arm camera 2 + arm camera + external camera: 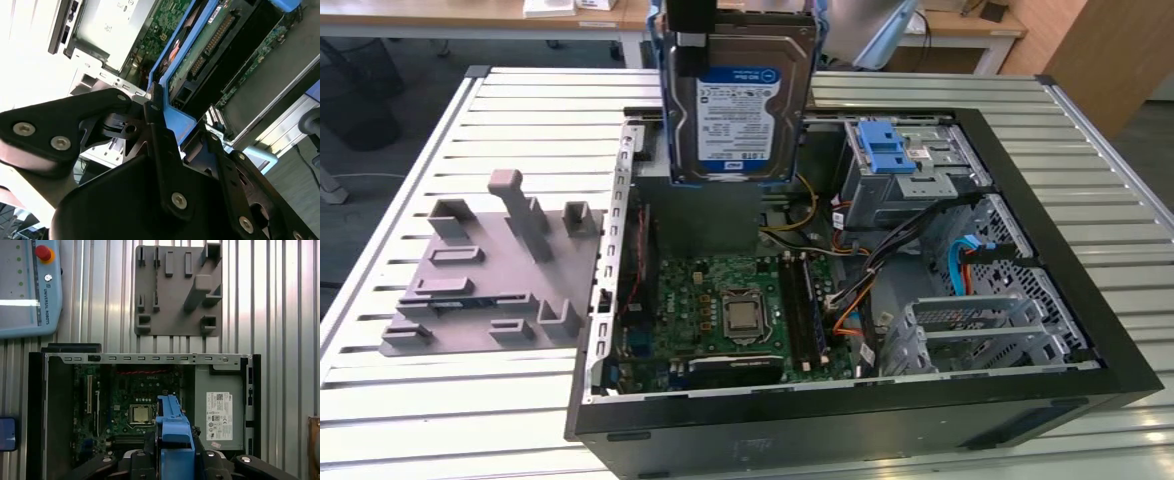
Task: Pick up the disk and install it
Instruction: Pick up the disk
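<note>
Black gripper (172, 442), fingers clamped on the blue side rail of the flat silver rectangular disk (736, 110). In the exterior view the disk hangs upright over the open black computer case (854, 425), at its 12 o'clock. The case contains a green motherboard (720, 310), a grey metal drive bay (914, 175) at 1 o'clock and a grey power-supply box (220, 410).
</note>
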Available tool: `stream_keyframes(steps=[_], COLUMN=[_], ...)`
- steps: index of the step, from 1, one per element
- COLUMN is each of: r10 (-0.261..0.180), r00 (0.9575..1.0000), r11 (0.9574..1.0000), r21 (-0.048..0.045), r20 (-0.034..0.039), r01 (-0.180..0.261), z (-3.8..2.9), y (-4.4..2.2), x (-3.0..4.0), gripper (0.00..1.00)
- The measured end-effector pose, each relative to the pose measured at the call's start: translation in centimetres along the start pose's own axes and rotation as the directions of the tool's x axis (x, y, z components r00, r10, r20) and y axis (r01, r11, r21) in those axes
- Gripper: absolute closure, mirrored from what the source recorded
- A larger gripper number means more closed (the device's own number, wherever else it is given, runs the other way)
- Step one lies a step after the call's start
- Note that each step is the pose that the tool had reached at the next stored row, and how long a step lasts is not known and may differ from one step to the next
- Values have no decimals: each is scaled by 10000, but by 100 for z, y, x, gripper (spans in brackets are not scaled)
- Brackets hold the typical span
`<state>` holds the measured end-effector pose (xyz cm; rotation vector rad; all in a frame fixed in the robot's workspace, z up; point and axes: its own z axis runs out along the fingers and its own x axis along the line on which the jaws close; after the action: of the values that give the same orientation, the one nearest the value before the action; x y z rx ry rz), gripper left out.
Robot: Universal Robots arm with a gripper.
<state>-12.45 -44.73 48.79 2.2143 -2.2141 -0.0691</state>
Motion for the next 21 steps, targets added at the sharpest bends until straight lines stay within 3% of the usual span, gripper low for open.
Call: stream_keyframes(steps=[6,15,19,21], r10=[-1,1,-1,-1], r00=[10000,10000,10000,10000], r11=[10000,10000,10000,9999], r21=[-1,0,27,105], r20=[0,0,1,-1], r01=[1,-1,1,1], z=[-1,-4,-6,-6], y=[-192,-411,-457,-457], x=[2,4,7,9], gripper=[64,64,64,64])
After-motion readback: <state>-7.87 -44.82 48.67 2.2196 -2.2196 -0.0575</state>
